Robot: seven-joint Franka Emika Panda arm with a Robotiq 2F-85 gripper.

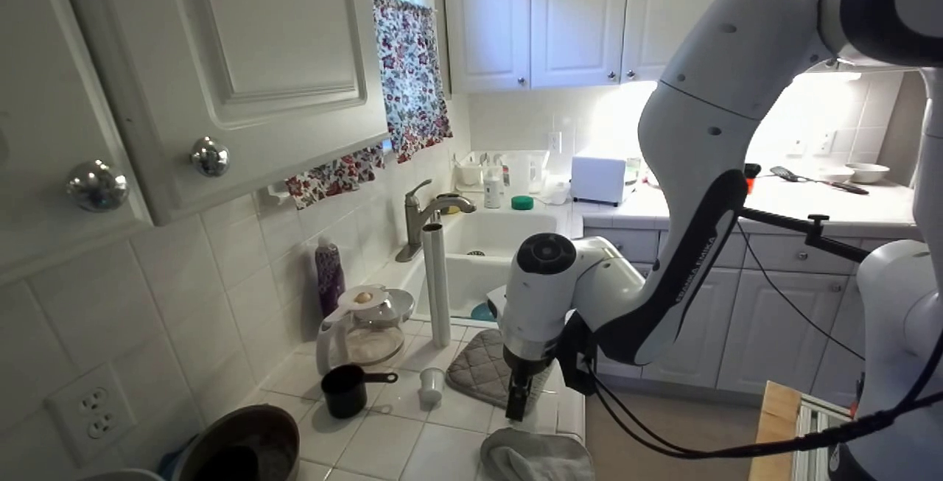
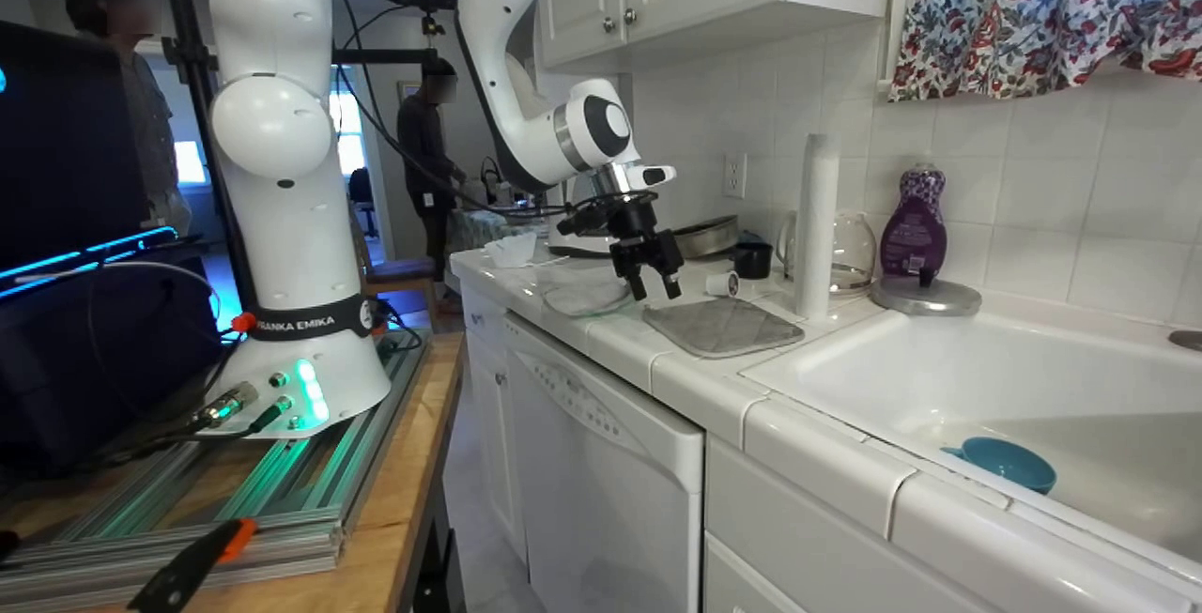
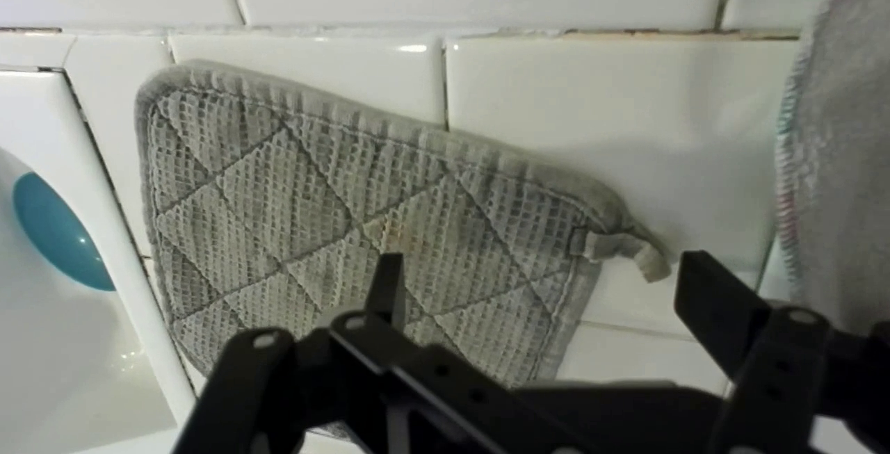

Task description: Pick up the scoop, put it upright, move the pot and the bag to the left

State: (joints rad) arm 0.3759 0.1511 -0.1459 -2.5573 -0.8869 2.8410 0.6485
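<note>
Scoop (image 1: 345, 395) sits lower left of the frame in an exterior view, left of your gripper (image 1: 517, 404), well apart; your jaws spread wide, released and empty.

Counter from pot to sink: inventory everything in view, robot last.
Sink: 1, white, in counter
Faucet: 1, grey, beside sink
Bowl: 1, teal, in sink
Lid: 1, grey, sink corner
Tube: 1, white, beside sink
Pot holder: 1, grey, beside sink
Cloth: 1, grey, by counter edge
Bottle: 1, purple, by wall
Carafe: 1, clear and white, near bottle
Scoop: 1, black, near carafe
Cylinder: 1, white, near scoop
Pot: 1, dark grey, near scoop
Arm: 1, mostly white, over counter
Tool: 1, black, over counter
</note>
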